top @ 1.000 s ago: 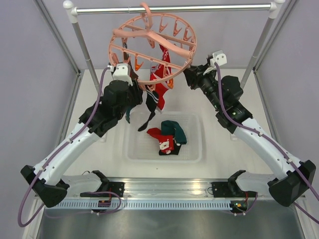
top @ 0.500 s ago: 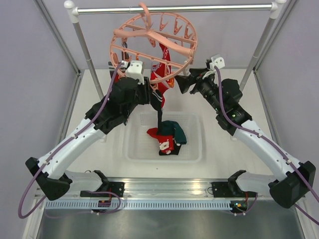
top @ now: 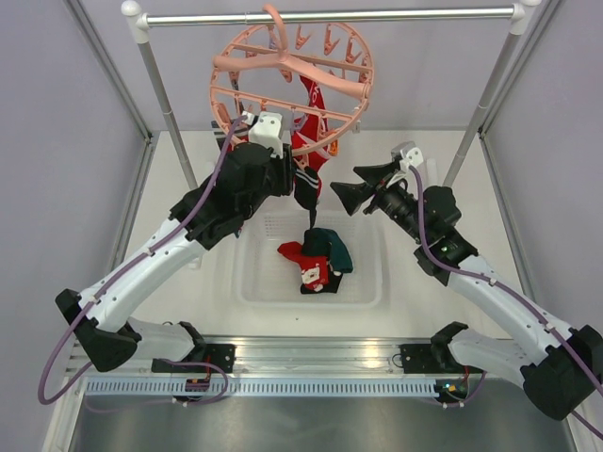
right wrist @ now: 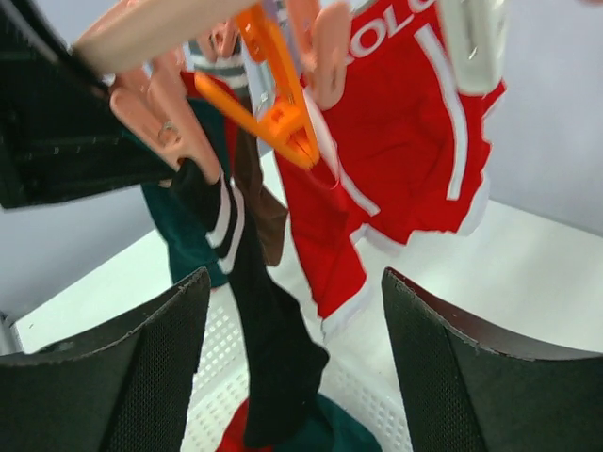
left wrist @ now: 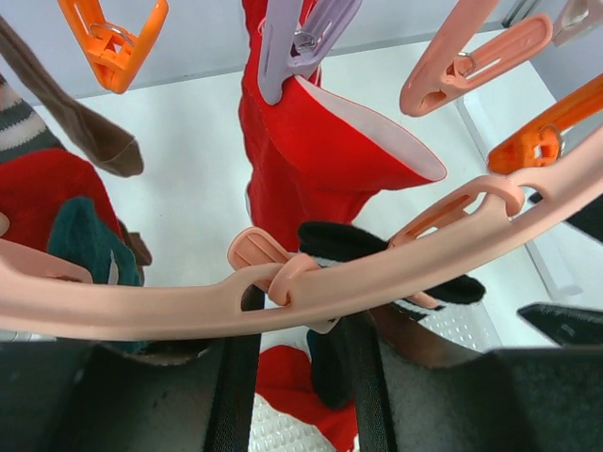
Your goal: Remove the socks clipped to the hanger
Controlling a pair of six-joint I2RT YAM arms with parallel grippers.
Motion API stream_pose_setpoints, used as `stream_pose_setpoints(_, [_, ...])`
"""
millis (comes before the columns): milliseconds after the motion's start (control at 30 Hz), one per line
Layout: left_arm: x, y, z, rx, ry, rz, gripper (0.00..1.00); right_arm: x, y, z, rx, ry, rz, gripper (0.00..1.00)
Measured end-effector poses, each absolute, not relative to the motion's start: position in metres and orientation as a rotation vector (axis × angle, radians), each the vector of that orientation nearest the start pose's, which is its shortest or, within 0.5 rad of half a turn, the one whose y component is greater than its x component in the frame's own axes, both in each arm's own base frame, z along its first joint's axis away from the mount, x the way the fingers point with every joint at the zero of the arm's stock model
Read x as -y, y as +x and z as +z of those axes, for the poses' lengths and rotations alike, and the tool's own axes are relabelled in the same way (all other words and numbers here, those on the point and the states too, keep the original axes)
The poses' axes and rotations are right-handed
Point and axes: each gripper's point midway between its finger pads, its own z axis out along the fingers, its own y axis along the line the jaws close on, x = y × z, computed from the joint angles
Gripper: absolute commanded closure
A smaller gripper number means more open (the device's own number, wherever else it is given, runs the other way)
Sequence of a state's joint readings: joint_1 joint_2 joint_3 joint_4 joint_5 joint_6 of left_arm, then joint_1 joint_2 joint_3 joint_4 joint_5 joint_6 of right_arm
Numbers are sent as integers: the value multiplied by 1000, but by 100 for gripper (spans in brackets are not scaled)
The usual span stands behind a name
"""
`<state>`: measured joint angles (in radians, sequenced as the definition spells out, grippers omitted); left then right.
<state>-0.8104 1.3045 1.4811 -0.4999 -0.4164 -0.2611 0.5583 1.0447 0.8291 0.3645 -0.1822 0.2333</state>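
Observation:
The salmon-pink hanger (top: pixel 221 94) hangs from the rail by its hook. A red sock (top: pixel 306 141) with white marks, a brown sock (right wrist: pixel 259 202), a dark teal sock (right wrist: pixel 184 235) and a black striped sock (top: pixel 306 193) are clipped to it. My left gripper (top: pixel 294 179) sits under the ring (left wrist: pixel 141 306), shut on the pink clip (left wrist: pixel 264 259) that holds the black sock (left wrist: pixel 330 367). The ring hides its fingertips. My right gripper (top: pixel 345 181) is open and empty, level with the black sock (right wrist: pixel 264 330) and to its right.
A white perforated basket (top: pixel 250 282) lies below the hanger with red and teal socks (top: pixel 320 254) in it. The grey rail (top: pixel 377 14) rests on slanted posts (top: pixel 165 104) at both sides. Orange and pink empty clips (left wrist: pixel 113 42) dangle around the ring.
My left gripper moved right under the hanger, and the black sock now hangs straight over the basket. My right gripper opened, left the ring's right edge and dropped lower.

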Motion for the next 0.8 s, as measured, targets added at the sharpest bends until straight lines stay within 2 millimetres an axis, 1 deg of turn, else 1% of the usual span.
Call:
stream_pose_setpoints(167, [248, 317, 359, -1862, 237, -351, 57, -256, 296, 322, -1436, -443, 845, 23])
stream_pose_setpoints(233, [249, 317, 358, -1864, 241, -351, 57, -269, 292, 314, -1448, -474, 864, 23])
stream_pose_setpoints(300, [251, 317, 358, -1865, 243, -351, 57, -286, 285, 304, -1462, -515, 883, 23])
stream_pose_setpoints(367, [252, 317, 358, -1867, 246, -352, 57, -302, 281, 289, -1488, -550, 887, 23])
stream_pose_setpoints(433, [252, 318, 358, -1868, 246, -351, 57, -314, 282, 270, -1532, -571, 872, 23])
stream_pose_setpoints(533, [253, 317, 358, -1868, 248, -352, 57, -321, 291, 242, -1596, -571, 825, 25])
stream_pose_setpoints(633, [254, 317, 358, -1867, 250, -354, 57, -323, 301, 220, -1647, -557, 773, 37])
stream_pose_setpoints(667, [254, 317, 359, -1866, 251, -355, 57, -323, 304, 216, -1656, -555, 764, 46])
stream_pose_setpoints(700, [254, 317, 359, -1866, 251, -355, 57, -323, 306, 212, -1663, -553, 753, 50])
stream_pose_setpoints(733, [254, 317, 359, -1867, 251, -354, 57, -323, 307, 208, -1669, -553, 747, 64])
stream_pose_setpoints(800, [254, 317, 359, -1867, 251, -355, 57, -324, 309, 204, -1679, -551, 740, 77])
